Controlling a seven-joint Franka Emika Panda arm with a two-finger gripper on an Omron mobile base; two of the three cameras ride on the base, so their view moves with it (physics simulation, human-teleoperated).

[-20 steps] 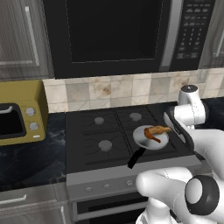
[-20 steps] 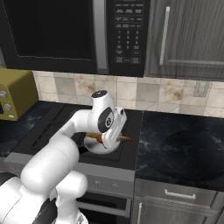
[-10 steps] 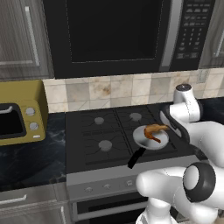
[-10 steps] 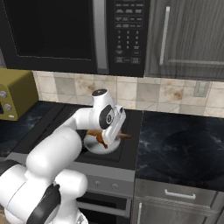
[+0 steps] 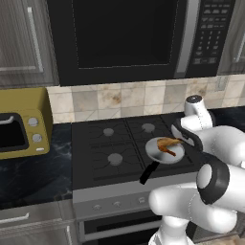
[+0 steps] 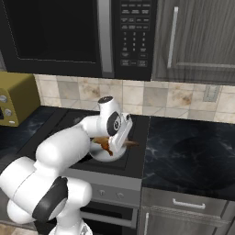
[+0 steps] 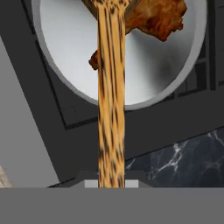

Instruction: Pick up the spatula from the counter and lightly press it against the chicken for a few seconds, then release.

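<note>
Arm (image 5: 210,139) edged toward the pan (image 7: 65,52), hand angled down, fingers (image 7: 133,178) pinching the spatula (image 7: 110,109) laid against the chicken (image 7: 157,17).

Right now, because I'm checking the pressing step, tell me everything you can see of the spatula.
The spatula looks wooden, mottled orange-brown with dark flecks, with a long straight flat handle. The shut gripper holds it partway along the handle. It reaches over the rim of the pan, and its wider head meets the browned chicken inside; pressure cannot be judged.
</note>
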